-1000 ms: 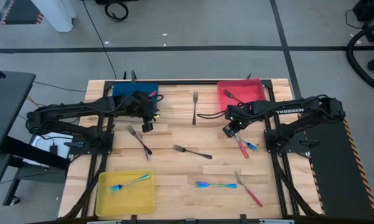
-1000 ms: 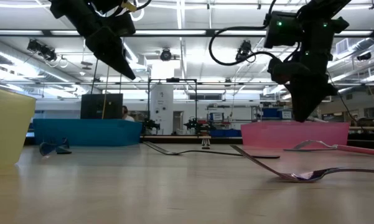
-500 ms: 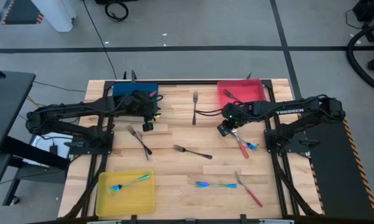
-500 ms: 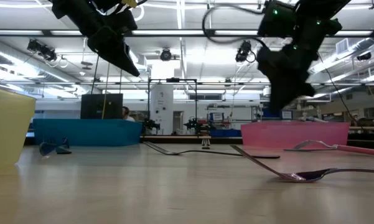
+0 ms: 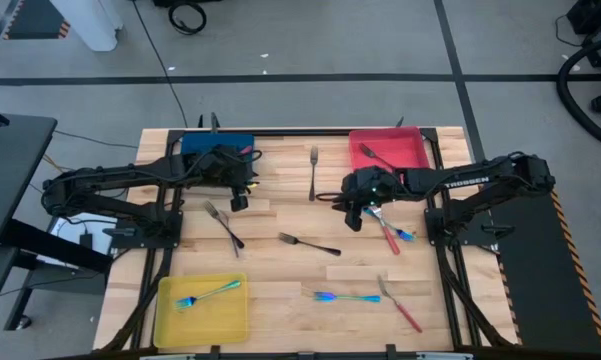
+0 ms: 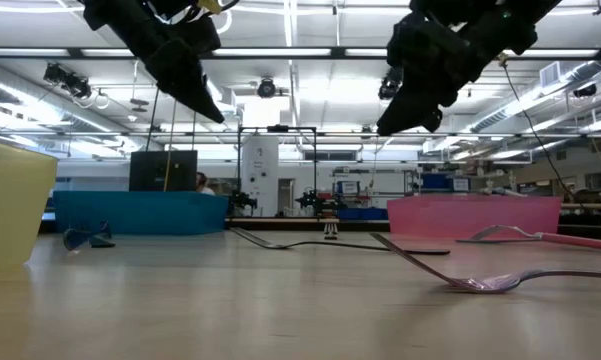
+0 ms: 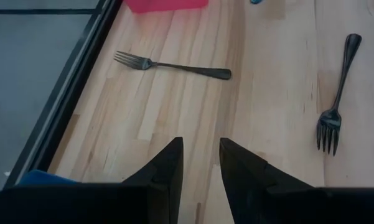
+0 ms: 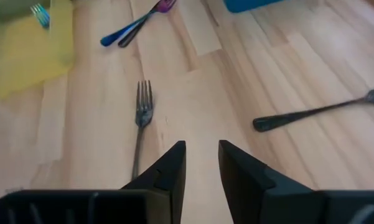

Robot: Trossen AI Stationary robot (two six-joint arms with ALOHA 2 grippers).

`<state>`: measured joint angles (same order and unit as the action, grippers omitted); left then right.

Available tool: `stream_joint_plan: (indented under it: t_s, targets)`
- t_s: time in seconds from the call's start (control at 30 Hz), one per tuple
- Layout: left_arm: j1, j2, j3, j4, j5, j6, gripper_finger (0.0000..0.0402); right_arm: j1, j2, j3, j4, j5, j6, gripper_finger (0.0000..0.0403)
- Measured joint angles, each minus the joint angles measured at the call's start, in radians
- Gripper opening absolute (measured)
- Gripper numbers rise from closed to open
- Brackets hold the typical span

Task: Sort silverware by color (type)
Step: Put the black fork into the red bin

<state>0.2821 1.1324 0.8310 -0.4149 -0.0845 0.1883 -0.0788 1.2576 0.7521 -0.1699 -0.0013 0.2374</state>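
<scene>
high view first: i've got the silverware scattered over the wood. a dark fork point(image 5: 313, 172) lies near the far edge between the blue tray point(image 5: 218, 146) and the red tray point(image 5: 387, 149), another dark fork point(image 5: 310, 244) sits mid-table, and a third dark fork point(image 5: 223, 224) lies toward the left. a red-handled piece point(image 5: 385, 231) with a small blue piece point(image 5: 404, 236) touching it lies just in front of the red tray, a blue utensil point(image 5: 345, 297) and another red-handled piece point(image 5: 400, 304) sit near the front, one blue fork point(image 5: 208, 294) is already in the yellow tray point(image 5: 202, 310), and a fork point(image 5: 376, 157) lies in the red tray.

my right gripper point(image 5: 354, 212) hangs empty above bare wood, between the mid-table fork and the red-handled piece (its wrist camera looks down on that fork point(image 8: 140, 124) past its own fingers). its fingers stand a narrow gap apart, holding nothing. my left gripper point(image 5: 238, 199) waits in the air just in front of the blue tray, fingers likewise a narrow gap apart and empty.

i'd judge this is the approach for a pick, most likely of the mid-table dark fork. next i'd need to bring the right arm over the handle, turn the wrist so the fingers straddle it crosswise, open wider, then descend until the tips nearly touch the wood before closing.
</scene>
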Motion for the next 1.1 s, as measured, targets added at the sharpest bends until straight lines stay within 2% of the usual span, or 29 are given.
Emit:
stream_joint_plan:
  t_s: [0.13, 0.3, 0.57, 0.83, 1.1]
  targets:
    - [0.0, 0.0, 0.0, 0.035, 0.0, -0.002, 0.0105, 0.005, 0.047, 0.0, 0.058, 0.0, -0.01, 0.0114]
    - [0.0, 0.0, 0.0, 0.106, 0.0, -0.021, 0.0105, 0.046, 0.19, 0.0, 0.151, 0.0, -0.087, 0.0115]
    - [0.0, 0.0, 0.0, 0.109, 0.0, -0.021, 0.0105, 0.125, 0.356, 0.003, 0.347, -0.003, -0.113, 0.0115]
    - [0.0, 0.0, 0.0, 0.108, 0.0, -0.023, 0.0105, 0.178, 0.508, 0.115, 0.347, -0.004, -0.194, 0.0115]
    - [0.0, 0.0, 0.0, 0.106, 0.0, -0.048, 0.0105, 0.178, 0.58, 0.169, 0.326, -0.016, -0.095, 0.0115]
